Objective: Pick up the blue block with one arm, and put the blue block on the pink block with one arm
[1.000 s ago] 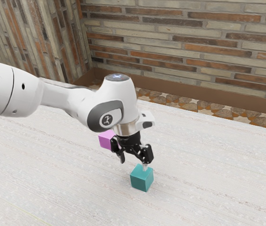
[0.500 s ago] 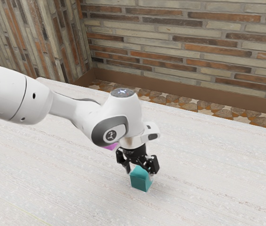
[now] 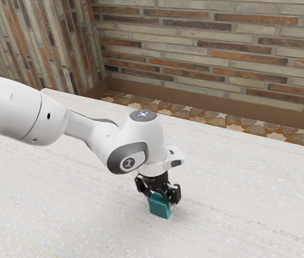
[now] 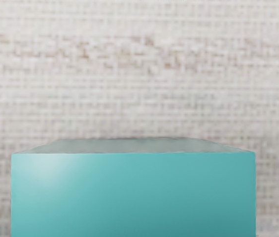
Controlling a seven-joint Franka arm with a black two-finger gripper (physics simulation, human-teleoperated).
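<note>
the gripper (image 3: 159, 196) sits low over the blue block (image 3: 160, 208), which rests on the counter (image 3: 248, 188). the jaws look open, straddling its top. closing this high could pinch only the upper edge, so the block may tip or slip.

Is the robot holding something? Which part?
Cannot tell. The gripper sits around the top of the blue block, which rests on the table.

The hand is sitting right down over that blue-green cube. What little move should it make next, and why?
Probably close the hand on the blue block. The hand looks open, low astride the block, which rests on the table and sits centred just under the wrist camera.
</note>
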